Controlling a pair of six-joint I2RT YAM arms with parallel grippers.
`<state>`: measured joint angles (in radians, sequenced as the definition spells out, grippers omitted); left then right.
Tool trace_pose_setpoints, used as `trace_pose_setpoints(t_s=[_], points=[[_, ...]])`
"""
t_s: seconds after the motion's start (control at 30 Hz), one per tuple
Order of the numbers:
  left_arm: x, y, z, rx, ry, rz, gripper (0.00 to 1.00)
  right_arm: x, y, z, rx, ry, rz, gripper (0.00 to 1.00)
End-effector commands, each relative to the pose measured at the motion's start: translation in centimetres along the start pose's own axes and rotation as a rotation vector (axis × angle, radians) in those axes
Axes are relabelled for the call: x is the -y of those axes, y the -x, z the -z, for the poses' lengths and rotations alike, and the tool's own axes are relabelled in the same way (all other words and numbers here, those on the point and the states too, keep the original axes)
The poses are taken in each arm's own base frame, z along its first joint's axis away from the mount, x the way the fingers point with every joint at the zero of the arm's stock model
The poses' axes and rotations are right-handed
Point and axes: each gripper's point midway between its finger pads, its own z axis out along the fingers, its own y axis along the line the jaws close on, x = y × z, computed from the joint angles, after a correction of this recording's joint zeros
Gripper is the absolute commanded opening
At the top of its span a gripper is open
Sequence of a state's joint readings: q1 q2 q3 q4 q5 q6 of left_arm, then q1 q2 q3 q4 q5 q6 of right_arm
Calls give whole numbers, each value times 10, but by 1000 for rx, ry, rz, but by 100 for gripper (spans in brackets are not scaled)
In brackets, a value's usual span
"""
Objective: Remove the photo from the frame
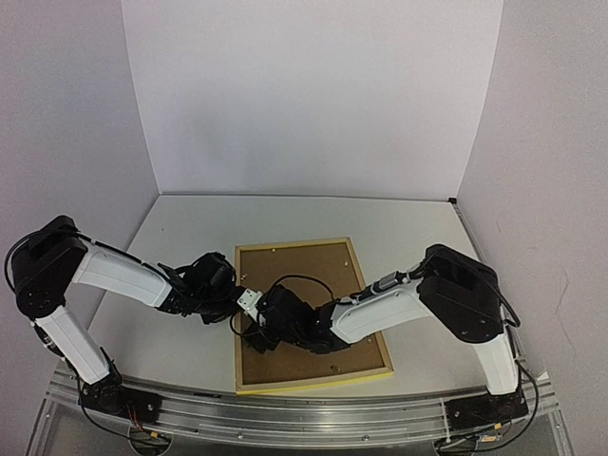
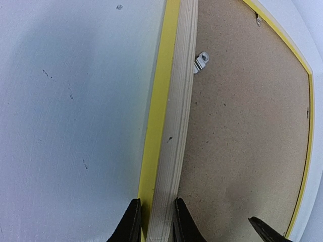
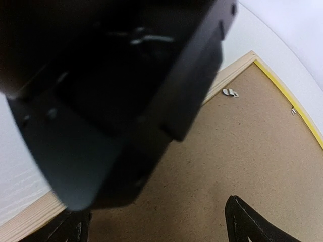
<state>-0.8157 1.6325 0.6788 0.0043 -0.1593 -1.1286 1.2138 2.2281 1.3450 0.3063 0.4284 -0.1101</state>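
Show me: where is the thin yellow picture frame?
Mid-table in the top view, the thin yellow picture frame lies face down, its left edge pinched by the left tool.

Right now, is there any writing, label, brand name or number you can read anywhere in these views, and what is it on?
None can be read.
The frame lies face down, so only its plain brown backing board shows, with no print on it.
The metal clip shows no stamp that I can make out.
No readable label shows on the left arm or the right arm.
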Motion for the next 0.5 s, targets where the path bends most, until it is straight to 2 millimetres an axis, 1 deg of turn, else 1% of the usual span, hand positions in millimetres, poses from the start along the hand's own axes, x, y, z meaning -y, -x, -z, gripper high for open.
trace_pose_setpoints(t_s=[0.0,0.1,0.17,0.23,0.3,0.33,0.37,0.47], points=[[-37,-53,-1,-201,109,81,0,19,-59,-13,-158,-123,13,88],[-40,-51,0,-190,118,89,0,16,-56,-10,-149,-97,-9,88],[-41,-50,1,-182,126,100,0,19,-44,-4,-126,-90,-42,89],[-42,-48,3,-173,127,117,0,27,-32,5,-103,-90,-89,89],[-42,-47,4,-166,124,124,0,43,-15,19,-67,-95,-172,90],[-42,-46,5,-163,122,124,0,51,-9,26,-54,-93,-215,90],[-41,-46,5,-161,121,125,0,64,2,36,-29,-89,-262,90],[-39,-44,6,-155,114,124,0,92,14,59,3,-77,-376,90]])
